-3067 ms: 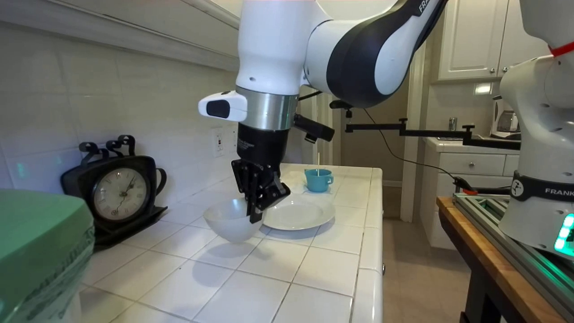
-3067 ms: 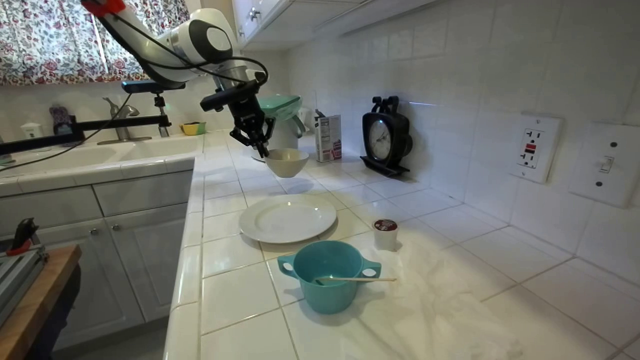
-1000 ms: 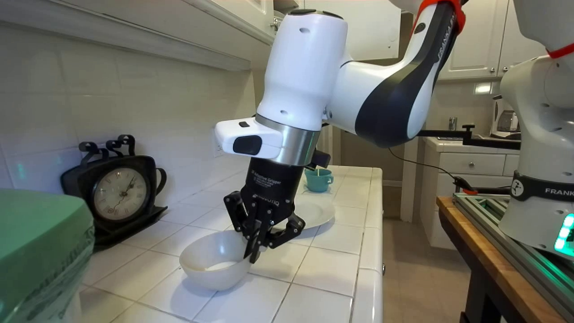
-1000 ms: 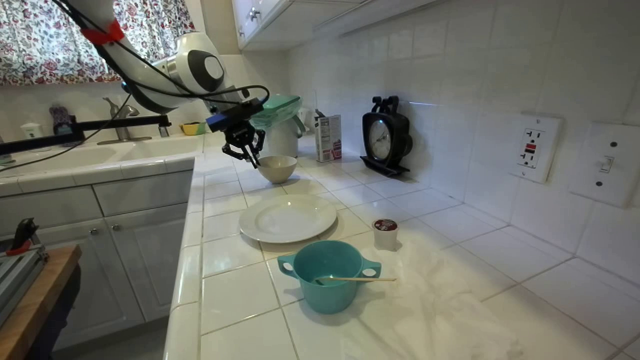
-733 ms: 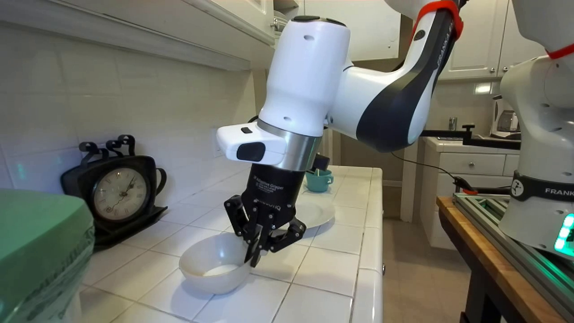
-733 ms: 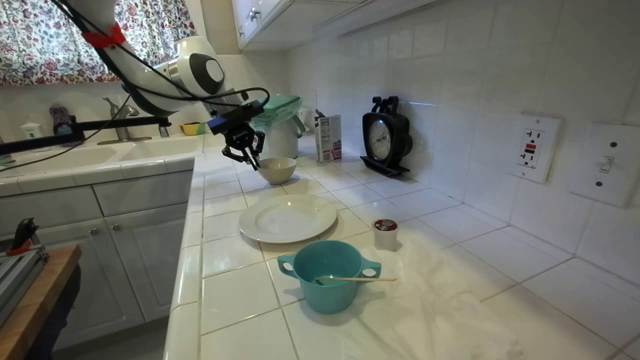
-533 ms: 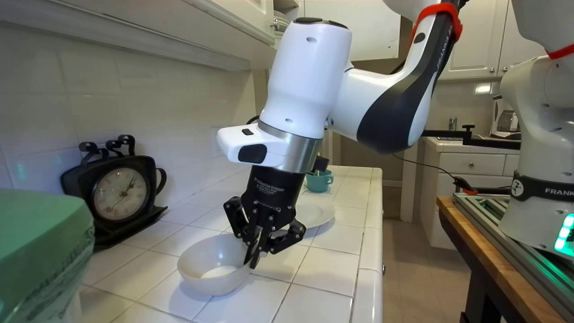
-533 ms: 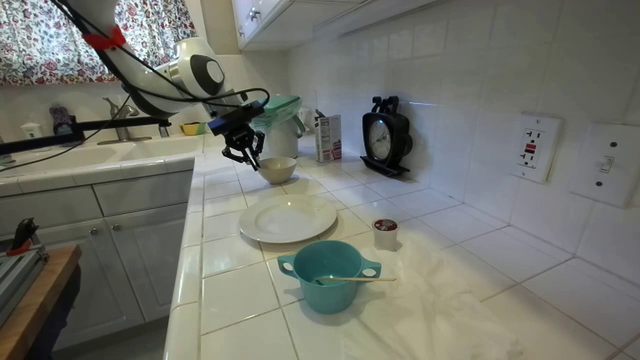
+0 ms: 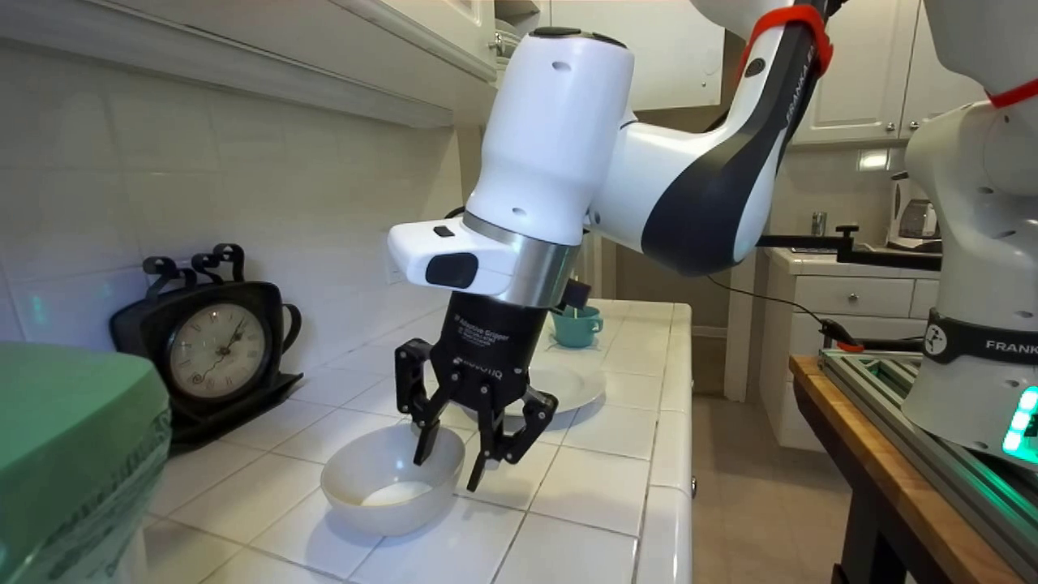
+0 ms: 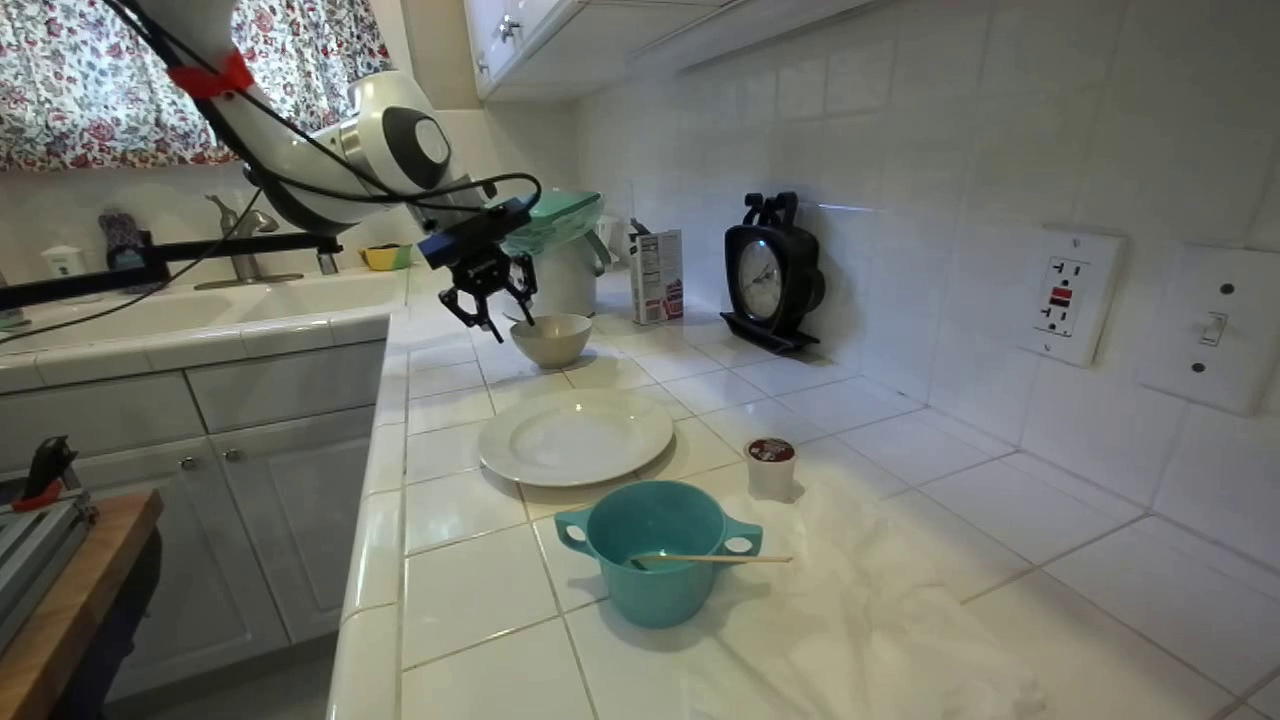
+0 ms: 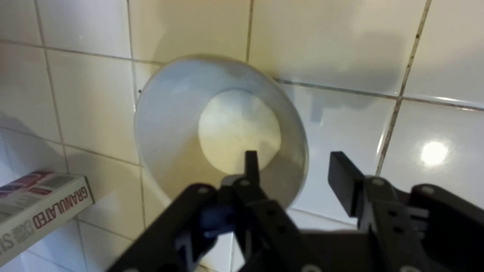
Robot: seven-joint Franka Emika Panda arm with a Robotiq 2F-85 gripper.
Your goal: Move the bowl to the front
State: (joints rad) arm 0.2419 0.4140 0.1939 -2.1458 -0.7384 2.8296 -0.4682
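At left, 1 green-lidded container [image 9: 69, 430], 1 clock [image 9: 217, 350], 1 white bowl [image 9: 381, 495] on the tiled counter [image 9: 584, 495]. The gripper [image 9: 446, 476], jaws well apart, has 1 finger over the bowl's inside, 1 outside, contact unclear. Farther right, 1 plate [image 9: 574, 391], 1 teal cup [image 9: 577, 329].

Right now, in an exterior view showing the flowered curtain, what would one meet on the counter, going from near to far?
Teal cup, white plate, small white bowl, container with a green lid.

box [image 11: 41, 213] reads "granulated"; arm [image 9: 665, 186], "franka"; hand [image 9: 446, 473], "adaptive gripper".
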